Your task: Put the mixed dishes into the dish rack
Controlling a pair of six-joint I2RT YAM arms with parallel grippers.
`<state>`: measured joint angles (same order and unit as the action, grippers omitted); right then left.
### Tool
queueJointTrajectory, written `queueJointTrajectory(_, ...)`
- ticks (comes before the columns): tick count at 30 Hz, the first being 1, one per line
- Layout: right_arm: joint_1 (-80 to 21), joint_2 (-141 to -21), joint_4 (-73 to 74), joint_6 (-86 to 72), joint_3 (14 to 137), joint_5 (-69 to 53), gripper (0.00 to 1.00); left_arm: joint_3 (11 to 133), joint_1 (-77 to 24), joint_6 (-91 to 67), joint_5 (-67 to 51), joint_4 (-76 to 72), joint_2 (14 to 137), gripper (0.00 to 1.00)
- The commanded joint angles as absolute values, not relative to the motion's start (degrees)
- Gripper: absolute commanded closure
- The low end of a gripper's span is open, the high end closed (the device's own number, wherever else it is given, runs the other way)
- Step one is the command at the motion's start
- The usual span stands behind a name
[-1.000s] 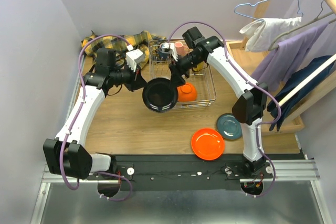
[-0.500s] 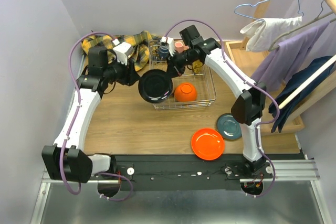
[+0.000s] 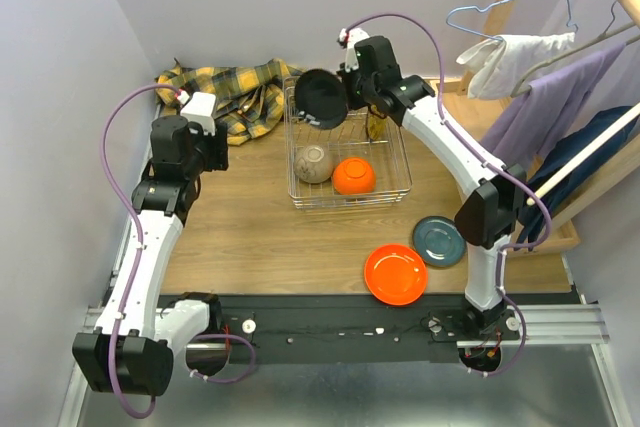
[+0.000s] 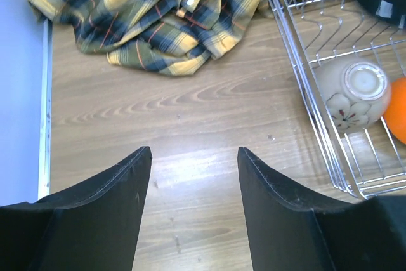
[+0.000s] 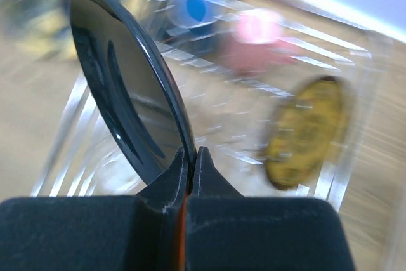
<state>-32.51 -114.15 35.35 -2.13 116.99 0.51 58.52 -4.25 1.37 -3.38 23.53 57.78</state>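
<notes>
Right hand [image 5: 190,153]: jaws pinched tight on the rim of the black plate [image 3: 320,97]. Plate held tilted, glossy face toward the left, up over the far left corner of the dish rack [image 3: 350,203]. Not touching the wires as far as the top view shows.

Left hand [image 4: 193,150]: jaws spread wide, nothing between them. Hovers over bare tabletop [image 3: 250,237], left of the rack and near the plaid cloth [image 3: 230,87], which lies bunched at the far left.

Dish rack: sits mid-tabletop toward the far side. Inside, near half: beige bowl [image 3: 314,163], upside down, foot ring up and flower pattern on its side; orange bowl [image 3: 353,176] just beside it on the right. Far half: yellow patterned plate [image 5: 307,131] standing on edge, blurred in the right wrist view. Pinkish and blue shapes behind it, too blurred to name.

Outside the rack: orange plate [image 3: 395,274] flat on the tabletop at the near right; teal plate [image 3: 437,241] just beside it, farther right, rims overlapping or touching, cannot tell which.
</notes>
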Motion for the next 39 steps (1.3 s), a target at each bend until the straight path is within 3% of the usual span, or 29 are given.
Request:
queueJointTrajectory(1,-33.0,-115.6,31.1,-7.4,119.5,33.7,1.00,56.7,-4.1,-1.4,0.1,22.1,55.8,0.35)
queueJointTrajectory(6,-33.6,-122.6,41.0,-11.5,128.9,54.5,1.00,55.2,-4.1,-2.2,-1.4,21.6,55.0,0.34)
queueJointTrajectory(15,-35.1,-122.4,41.0,-11.6,123.0,63.4,0.99,53.5,-4.1,-3.2,-1.8,20.9,54.5,0.34)
queueJointTrajectory(39,-36.4,-129.7,46.6,-17.8,128.2,57.2,1.00,49.7,-4.0,-3.3,-1.8,22.0,52.9,0.34)
